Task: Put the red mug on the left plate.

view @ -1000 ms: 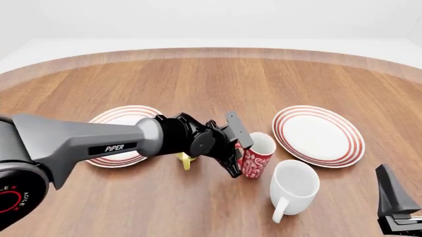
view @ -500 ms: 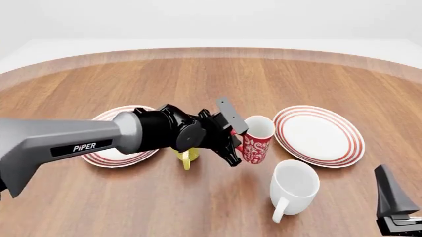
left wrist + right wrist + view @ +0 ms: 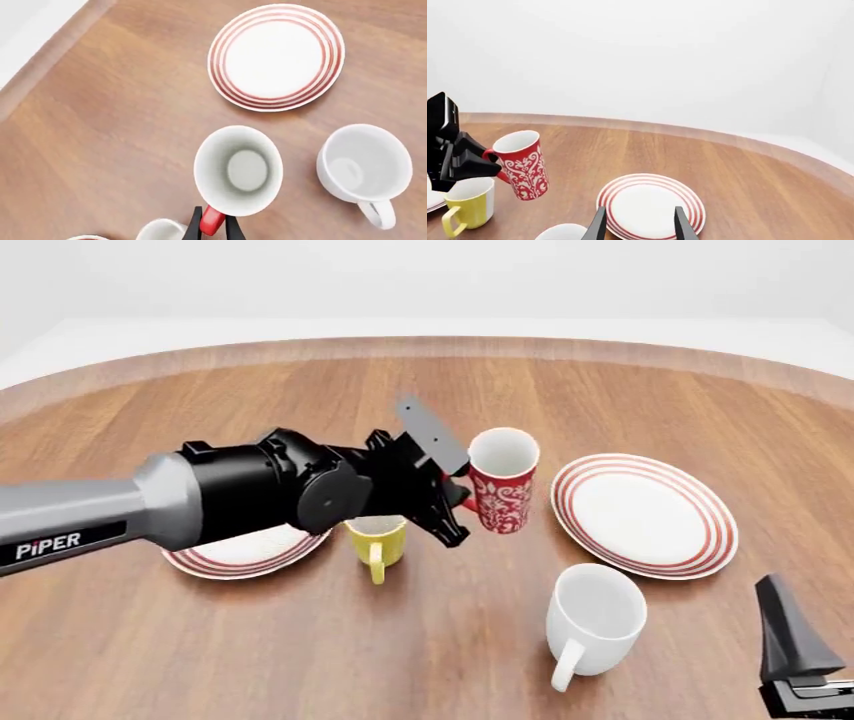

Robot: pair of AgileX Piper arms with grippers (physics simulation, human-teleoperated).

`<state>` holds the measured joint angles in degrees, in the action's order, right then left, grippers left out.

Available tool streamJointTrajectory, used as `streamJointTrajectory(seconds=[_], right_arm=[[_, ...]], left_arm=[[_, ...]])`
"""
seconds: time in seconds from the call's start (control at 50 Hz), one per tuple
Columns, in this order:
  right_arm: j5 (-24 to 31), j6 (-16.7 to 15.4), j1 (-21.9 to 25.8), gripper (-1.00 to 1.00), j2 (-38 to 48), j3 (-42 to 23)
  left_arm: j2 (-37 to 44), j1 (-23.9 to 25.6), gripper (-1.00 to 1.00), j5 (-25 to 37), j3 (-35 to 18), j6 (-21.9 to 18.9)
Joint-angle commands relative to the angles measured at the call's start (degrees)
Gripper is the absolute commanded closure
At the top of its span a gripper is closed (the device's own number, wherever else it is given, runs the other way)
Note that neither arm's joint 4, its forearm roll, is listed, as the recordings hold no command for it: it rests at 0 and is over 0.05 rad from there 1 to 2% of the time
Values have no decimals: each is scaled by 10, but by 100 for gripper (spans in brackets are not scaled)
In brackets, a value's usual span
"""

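Small tall red mug with white floral scroll pattern (image 3: 503, 486): off the table, held in the air, slightly tilted, its white mouth facing up. Held by its red loop handle (image 3: 211, 221), which sits pinched between the two black fingers of the left gripper (image 3: 454, 502). In the right wrist view the mug (image 3: 520, 164) hangs clear above the wood, with the dark gripper body beside it.

Position, front view: mug is between the two plates, nearer the right one, above bare wood.

Plain yellow mug (image 3: 375, 540): stands on the table just below and left of the red mug, partly under the left arm, handle toward the camera.

Left round white plate with thin red concentric rings on its rim (image 3: 243, 549): on the table left of the yellow mug, largely covered by the grey left arm (image 3: 160, 505). Nothing visible on its exposed part.

Right plate of the same pattern (image 3: 646, 512): right of the red mug, bare.

Larger plain white mug (image 3: 593, 619): upright, near the front, below the right plate, handle toward the camera.

Right gripper (image 3: 639, 223): fingers apart, nothing between them, low at the front right corner.

Round wooden table (image 3: 441, 400): light rim.
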<state>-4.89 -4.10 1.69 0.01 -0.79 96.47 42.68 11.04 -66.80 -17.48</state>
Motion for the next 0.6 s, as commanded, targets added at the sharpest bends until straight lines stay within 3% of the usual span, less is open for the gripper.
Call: streamJointTrajectory(seconds=[0.02,0.6], right_arm=[[-1,-4,3,-100,0,0],[-9,-13,12,-100,0,0]], left_arm=[[-47,-24,100,-13,28,4],[-117,-96,100,-50,103,-10]])
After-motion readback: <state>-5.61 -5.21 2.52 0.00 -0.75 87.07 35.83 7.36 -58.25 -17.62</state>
